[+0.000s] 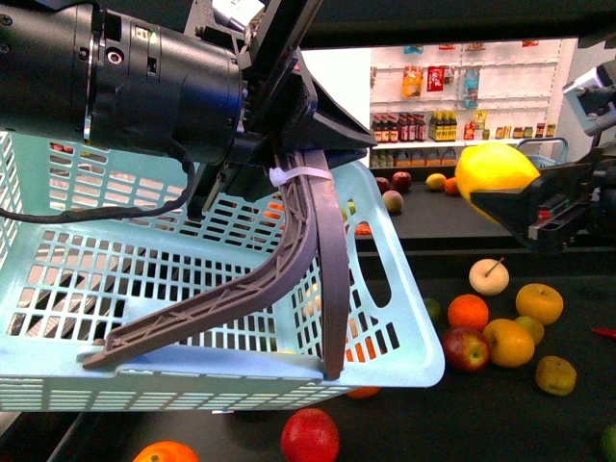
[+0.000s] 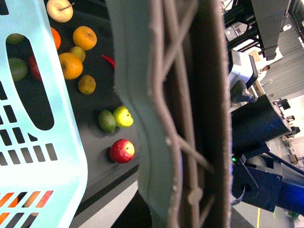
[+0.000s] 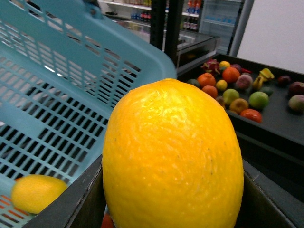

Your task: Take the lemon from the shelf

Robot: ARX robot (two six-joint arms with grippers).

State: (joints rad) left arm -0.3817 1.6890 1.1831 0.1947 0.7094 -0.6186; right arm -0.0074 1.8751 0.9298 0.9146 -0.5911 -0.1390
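Above a black shelf (image 1: 428, 416) strewn with fruit (image 1: 507, 342), inside a shop with stocked wall shelves (image 1: 462, 96), right gripper (image 1: 487, 185) clamps the lemon (image 1: 502, 167) beside a blue basket (image 1: 406, 318); the left gripper (image 1: 214, 364) grips the basket's handle.

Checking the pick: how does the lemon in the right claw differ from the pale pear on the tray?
The lemon is bright yellow and oval; the pear is cream, round, stemmed. The lemon is held up in the right claw; the pear rests on the shelf tray.
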